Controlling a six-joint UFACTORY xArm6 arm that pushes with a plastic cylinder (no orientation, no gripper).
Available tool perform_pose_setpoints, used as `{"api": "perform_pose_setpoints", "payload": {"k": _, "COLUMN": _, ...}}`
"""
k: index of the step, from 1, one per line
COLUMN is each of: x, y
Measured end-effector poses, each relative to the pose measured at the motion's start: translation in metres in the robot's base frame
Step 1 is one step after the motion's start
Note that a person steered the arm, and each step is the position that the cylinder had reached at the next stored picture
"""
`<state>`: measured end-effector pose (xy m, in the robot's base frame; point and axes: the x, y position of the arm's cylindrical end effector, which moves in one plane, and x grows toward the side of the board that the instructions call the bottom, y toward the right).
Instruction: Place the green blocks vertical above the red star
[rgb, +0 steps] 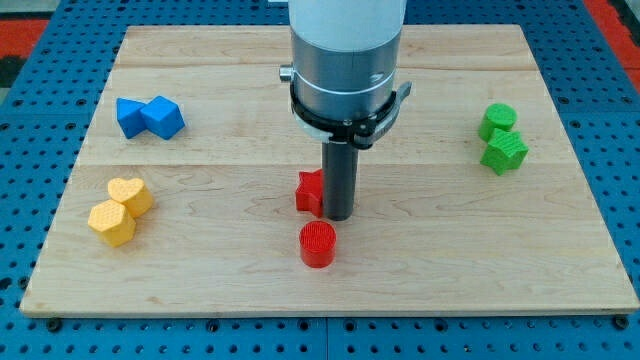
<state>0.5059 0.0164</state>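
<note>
Two green blocks sit touching at the view's right: a green cylinder (498, 119) above a green star-like block (504, 152). The red star (309, 191) lies near the board's middle, partly hidden behind my rod. My tip (339, 217) rests on the board right against the red star's right side. A red cylinder (318, 244) stands just below the tip and the star. The green blocks are far to the right of the tip.
Two blue blocks (149, 117) touch each other at the upper left. A yellow heart (131, 195) and a yellow hexagonal block (111, 222) touch at the lower left. The wooden board (330, 290) lies on a blue pegboard.
</note>
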Motion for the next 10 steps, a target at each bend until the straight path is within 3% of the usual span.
{"api": "perform_pose_setpoints", "payload": {"k": 1, "x": -0.015, "y": 0.006}}
{"api": "perform_pose_setpoints", "payload": {"k": 2, "x": -0.021, "y": 0.079}}
{"api": "perform_pose_setpoints", "payload": {"k": 3, "x": -0.023, "y": 0.235}}
{"api": "perform_pose_setpoints", "payload": {"k": 4, "x": -0.068, "y": 0.305}}
{"api": "perform_pose_setpoints", "payload": {"k": 5, "x": -0.080, "y": 0.219}}
{"api": "perform_pose_setpoints", "payload": {"k": 6, "x": -0.064, "y": 0.164}}
{"api": "perform_pose_setpoints", "payload": {"k": 7, "x": -0.058, "y": 0.205}}
{"api": "perform_pose_setpoints", "payload": {"k": 8, "x": -0.057, "y": 0.162}}
{"api": "perform_pose_setpoints", "payload": {"k": 10, "x": -0.085, "y": 0.021}}
